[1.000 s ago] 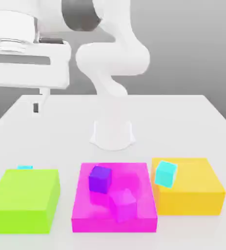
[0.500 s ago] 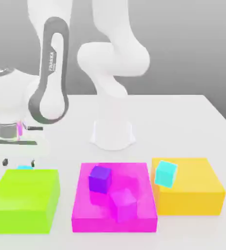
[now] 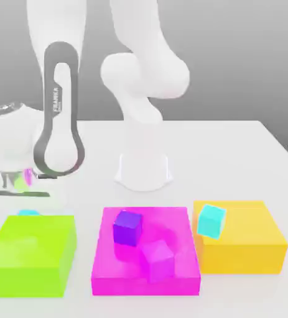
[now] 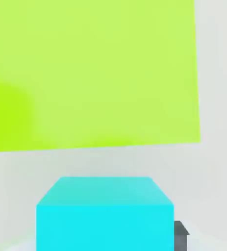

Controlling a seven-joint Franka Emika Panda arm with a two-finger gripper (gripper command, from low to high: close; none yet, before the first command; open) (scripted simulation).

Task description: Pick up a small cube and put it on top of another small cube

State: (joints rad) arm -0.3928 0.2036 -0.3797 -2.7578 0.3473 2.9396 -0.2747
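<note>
gripper (image 4: 110,238) — jaws clenched around a cyan cube (image 4: 105,223), near a lime-green block (image 3: 31,248)

The bench (image 3: 246,164) is white and flat. A big pink block (image 3: 186,248) sits on it, and that is the one to look from. The green block (image 3: 31,254) sits on the bench beside the pink block, on the exterior view's left. The yellow block (image 3: 252,242) is just beside the pink block, on the exterior view's right. The robot's white round base (image 3: 144,171) stands on the bench behind the pink block.
</note>
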